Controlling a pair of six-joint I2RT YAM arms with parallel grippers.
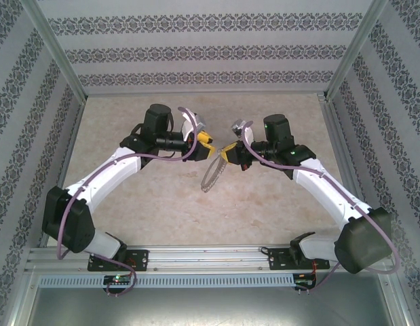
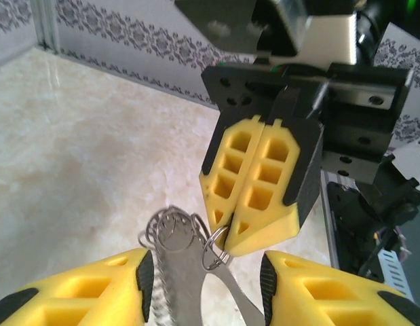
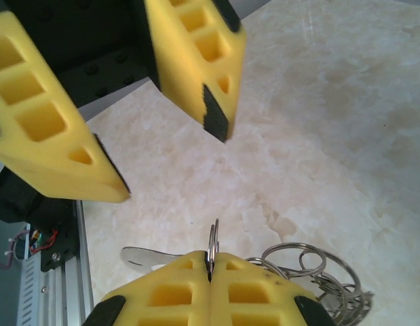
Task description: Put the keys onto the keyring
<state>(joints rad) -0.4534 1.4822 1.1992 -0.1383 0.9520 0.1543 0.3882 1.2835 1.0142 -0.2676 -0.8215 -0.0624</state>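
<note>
The keyring [image 1: 212, 175], a thin grey hoop with a beaded rim, hangs tilted above the table between the two arms. In the right wrist view my right gripper [image 3: 211, 257] is shut on a small split ring [image 3: 213, 239] from which the bunch hangs. My left gripper [image 2: 206, 278] stands open, its fingers on either side of a flat metal blade [image 2: 186, 282] and the beaded rim [image 2: 166, 293]. Right in front of it is the right gripper [image 2: 230, 239], pinching the split ring [image 2: 218, 250]. Several linked small rings [image 2: 170, 229] cluster at the blade's top. The keys are out of view.
Patterned walls [image 1: 210, 51] close in the pale marble table [image 1: 155, 197] on three sides. An aluminium rail [image 1: 210, 257] with both arm bases runs along the near edge. More loose rings [image 3: 311, 266] dangle beside the right fingers. The left gripper [image 3: 170, 161] hangs open just above them.
</note>
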